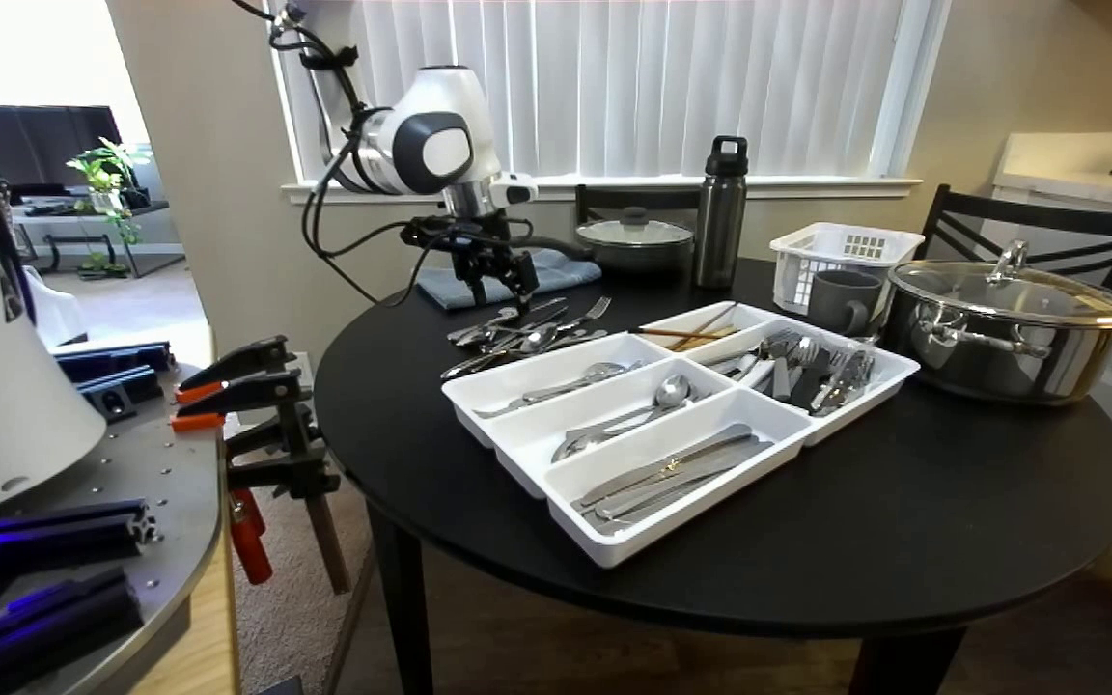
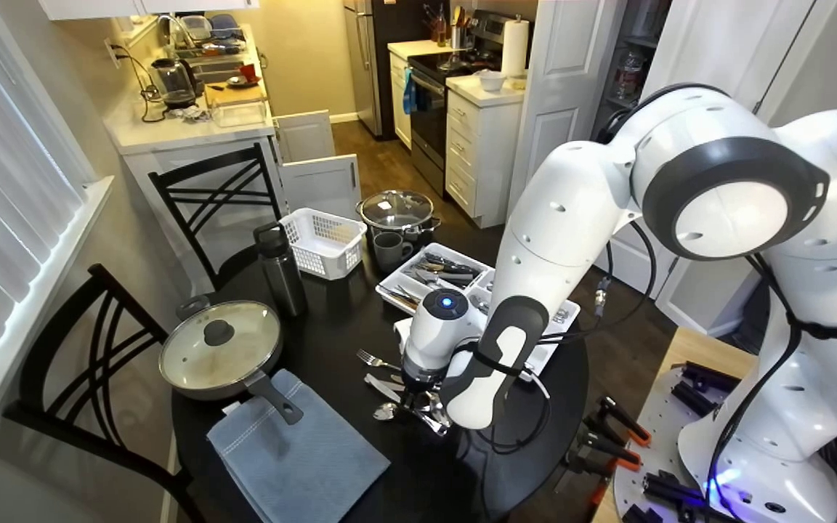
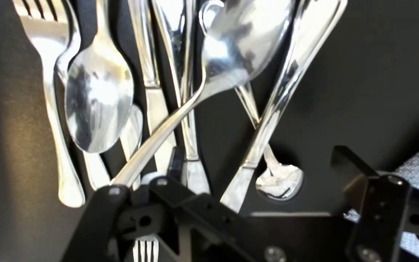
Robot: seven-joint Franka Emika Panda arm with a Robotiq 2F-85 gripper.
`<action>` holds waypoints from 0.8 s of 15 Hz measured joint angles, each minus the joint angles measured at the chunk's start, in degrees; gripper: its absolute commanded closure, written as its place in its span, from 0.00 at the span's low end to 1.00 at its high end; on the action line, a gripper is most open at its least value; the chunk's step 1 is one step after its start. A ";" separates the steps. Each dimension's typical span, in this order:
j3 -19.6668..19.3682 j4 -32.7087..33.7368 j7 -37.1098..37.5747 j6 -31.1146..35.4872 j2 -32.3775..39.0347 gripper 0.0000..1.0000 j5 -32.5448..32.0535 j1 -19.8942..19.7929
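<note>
One gripper [image 3: 257,156], fingers spread wide, hung low over loose cutlery [image 3: 180,116]; white tray rim [image 1: 556,365] lay just beside; dark tabletop [image 3: 358,102] showed between cutlery and blue cloth [image 2: 309,450].

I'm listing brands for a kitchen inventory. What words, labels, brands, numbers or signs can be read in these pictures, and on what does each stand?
No text can be read in any view.
Cutlery: no legible stamp or brand.
Bottle: no legible logo.
Towel: a white patch at its edge, perhaps a tag, with no readable lettering.
Container, far back: any markings are too small and blurred to read.
</note>
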 measured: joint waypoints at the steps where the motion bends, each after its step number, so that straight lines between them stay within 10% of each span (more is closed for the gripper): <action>1: -0.09 0.19 0.16 0.08 -0.25 0.00 -0.06 0.35; 12: 4.71 0.82 4.52 0.09 1.29 0.00 -0.03 -4.47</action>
